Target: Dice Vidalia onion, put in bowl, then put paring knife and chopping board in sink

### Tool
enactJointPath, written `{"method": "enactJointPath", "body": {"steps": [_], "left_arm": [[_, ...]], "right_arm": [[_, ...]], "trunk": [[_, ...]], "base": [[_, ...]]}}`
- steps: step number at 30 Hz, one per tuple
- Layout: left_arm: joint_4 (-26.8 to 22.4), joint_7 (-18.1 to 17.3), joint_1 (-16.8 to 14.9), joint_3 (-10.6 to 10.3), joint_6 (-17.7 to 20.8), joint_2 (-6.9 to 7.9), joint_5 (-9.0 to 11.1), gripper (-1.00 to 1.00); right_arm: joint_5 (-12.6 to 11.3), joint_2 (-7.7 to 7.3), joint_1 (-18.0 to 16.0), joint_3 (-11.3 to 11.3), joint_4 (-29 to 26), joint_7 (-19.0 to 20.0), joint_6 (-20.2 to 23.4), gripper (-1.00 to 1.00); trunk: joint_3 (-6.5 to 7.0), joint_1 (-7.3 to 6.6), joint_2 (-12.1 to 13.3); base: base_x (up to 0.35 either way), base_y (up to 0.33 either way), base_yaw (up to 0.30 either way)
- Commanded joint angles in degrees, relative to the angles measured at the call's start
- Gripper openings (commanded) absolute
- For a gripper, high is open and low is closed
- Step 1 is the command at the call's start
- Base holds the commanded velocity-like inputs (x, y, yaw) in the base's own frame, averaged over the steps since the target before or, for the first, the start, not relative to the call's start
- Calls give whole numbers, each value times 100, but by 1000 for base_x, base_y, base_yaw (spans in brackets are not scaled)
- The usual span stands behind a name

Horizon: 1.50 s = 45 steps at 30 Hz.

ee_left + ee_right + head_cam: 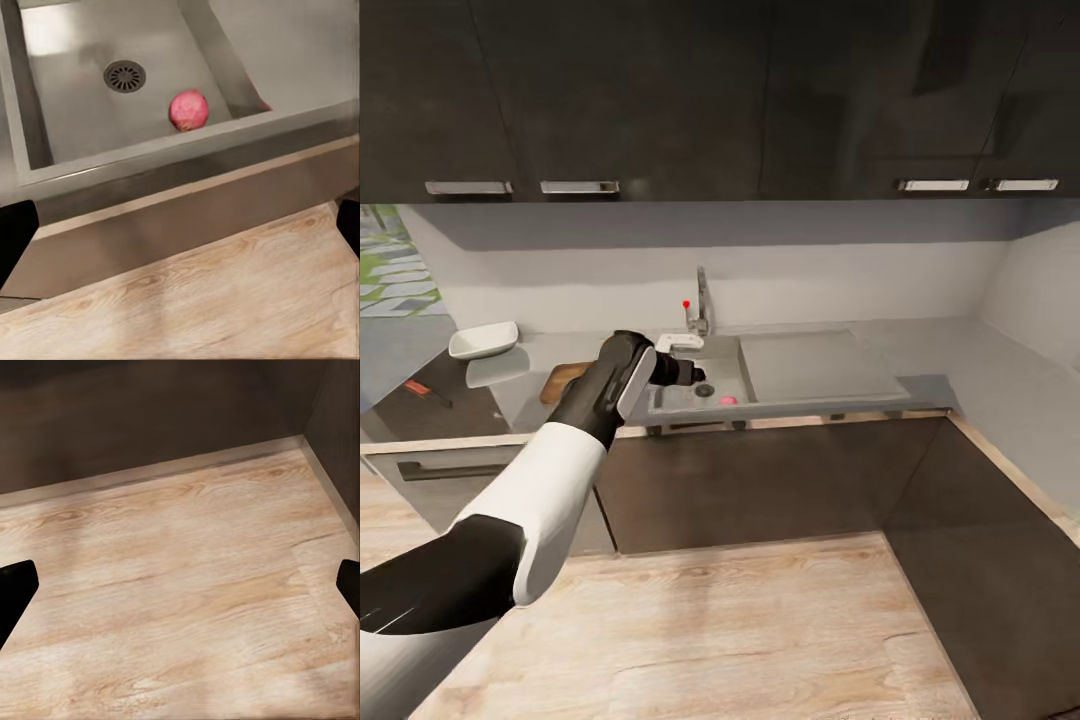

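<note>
The left claw [695,375] is hovering in front of the sink [71,112] with its fingers [15,232] standing wide apart. The onion [188,110] is lying ahead of and below the claw, near the drain [124,76]. The right claw [180,592] is spread wide too, facing the wooden floor [187,585].

I see the pink Vidalia onion [189,110] resting whole in the grey sink [75,112], near its front wall, right of the drain; my bowl [483,341] sits far left on the countertop [960,360].
</note>
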Motion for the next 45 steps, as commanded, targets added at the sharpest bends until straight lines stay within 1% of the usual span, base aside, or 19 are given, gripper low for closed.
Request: {"method": "enactJointPath", "body": {"steps": [1,7,11,14,25,34,38,45], "left_arm": [[49,5,-37,-6,19,4,52,100],[390,-2,-84,-14,7,46,96,100],[419,-11,-84,-14,0,107,92,100],[447,-11,-84,-16,3,124,92,100],[479,-12,-82,-31,-3,131,71,100],[484,-8,-49,-32,-4,133,66,100],[487,-11,-22,-37,-4,138,65,100],[492,-12,239,-42,-4,140,65,100]], "right_arm": [[-26,-9,-1,31,-7,-45,-12,100],[-29,-9,-1,31,-7,-43,-5,100],[-34,-9,-1,31,-7,-45,-3,100],[-35,-9,-1,31,-2,-45,-1,100],[-35,-9,-1,31,27,-45,-3,100],[-38,-9,-1,31,28,-45,-2,100],[-39,-9,-1,31,28,-45,-2,100],[-42,-9,-1,31,28,-45,3,100]], "trunk": [[-5,3,-10],[23,3,-10],[30,3,-10],[30,3,-10],[31,3,-10],[30,3,-10],[18,3,-10],[-41,3,-10]], "base": [[0,0,-260],[0,0,-263],[0,0,-93],[87,0,-12],[305,-2,-2],[338,-74,0],[137,-36,0],[14,-4,0]]}}
